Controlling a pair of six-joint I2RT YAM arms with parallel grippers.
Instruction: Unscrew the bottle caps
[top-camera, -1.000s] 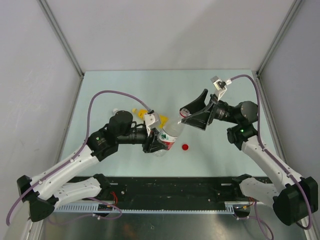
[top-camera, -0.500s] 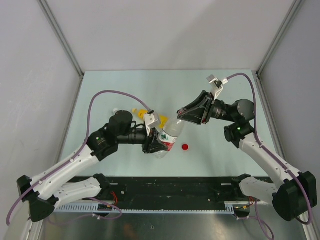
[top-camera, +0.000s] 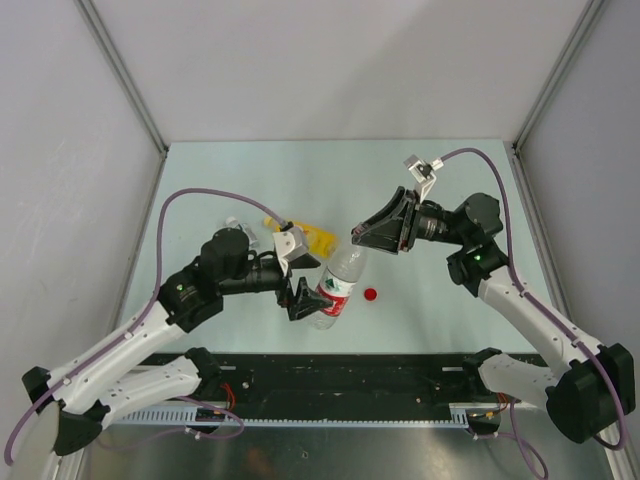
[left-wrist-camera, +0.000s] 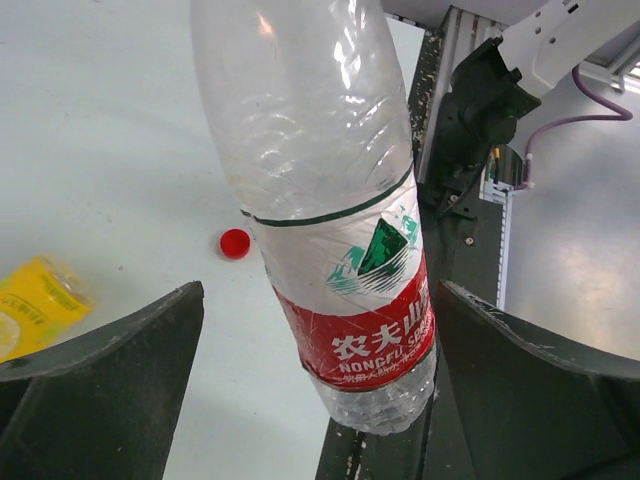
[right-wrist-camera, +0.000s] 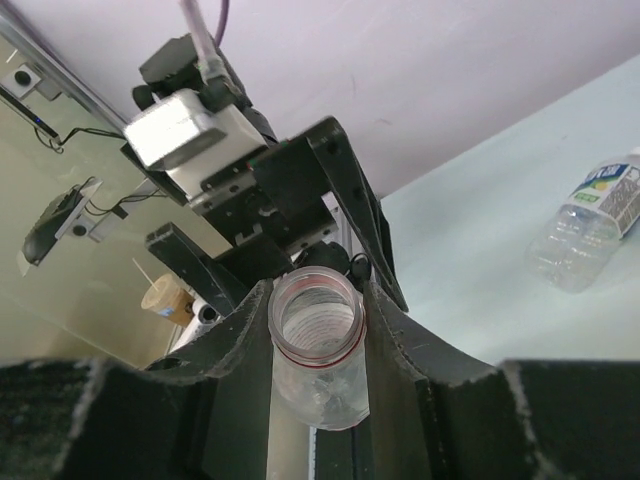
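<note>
Two hands attend one slim clear bottle (top-camera: 337, 285) with a red label, which leans with its base toward the near edge of the surface (top-camera: 430, 200). The left hand (top-camera: 300, 297) gapes wide, its fingers (left-wrist-camera: 100, 380) on either side of the label and apart from it. A red cap (top-camera: 371, 295) lies just beside the bottle. Higher up, the right hand (top-camera: 358, 236) is clamped on the bottle's open, capless neck. Behind the left hand lies the yellow bottle (top-camera: 318, 238), and a short clear bottle (right-wrist-camera: 590, 220) lies farther off.

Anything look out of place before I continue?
The clear bottle is uncapped and tilted, gripped at its neck by the right gripper; the left gripper stands open around it. A red cap lies loose on the table. No spill shows.
</note>
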